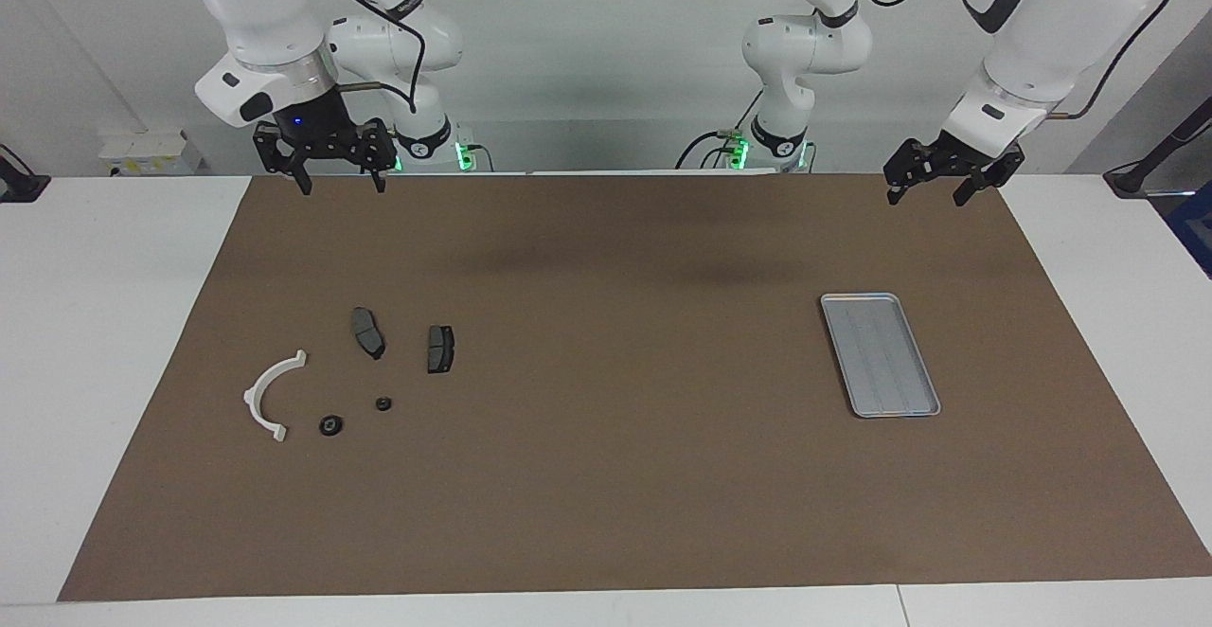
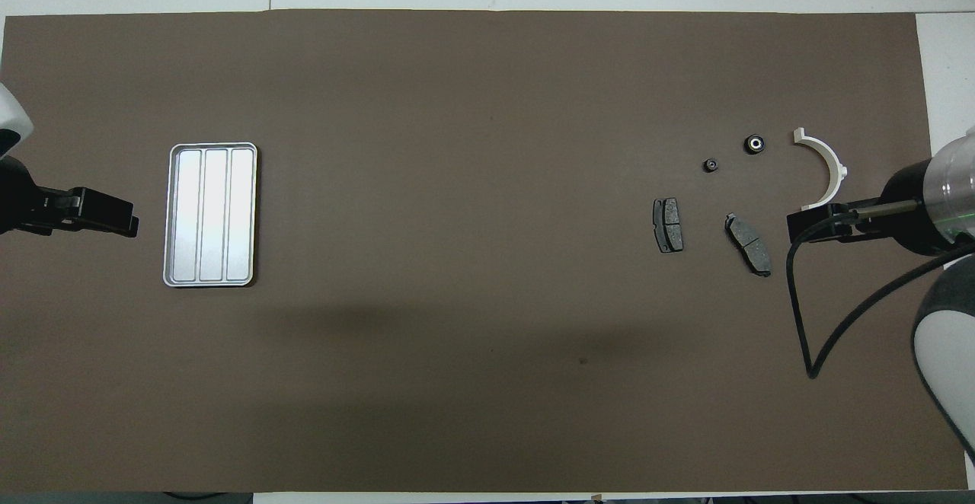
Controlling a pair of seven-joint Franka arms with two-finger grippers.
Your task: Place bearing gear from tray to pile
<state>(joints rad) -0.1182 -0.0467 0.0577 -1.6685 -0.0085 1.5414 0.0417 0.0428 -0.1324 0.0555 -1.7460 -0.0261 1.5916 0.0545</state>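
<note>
The silver tray (image 1: 881, 354) (image 2: 210, 215) lies toward the left arm's end of the mat with nothing in it. The pile sits toward the right arm's end: a white half-ring (image 1: 270, 395) (image 2: 826, 165), two dark brake pads (image 1: 367, 331) (image 1: 439, 349), and a small dark bearing gear with a pale centre (image 1: 330, 425) (image 2: 754, 143) beside a smaller dark round part (image 1: 383, 403) (image 2: 710, 165). My right gripper (image 1: 341, 187) (image 2: 796, 228) hangs open and holds nothing, high over the mat's edge by its base. My left gripper (image 1: 926, 199) (image 2: 126, 222) waits open over the mat's short edge near the tray.
A brown mat (image 1: 606, 475) covers most of the white table (image 1: 104, 343). The right arm's black cable (image 2: 800, 314) loops over the mat near the pile. The arms' bases stand at the robots' edge.
</note>
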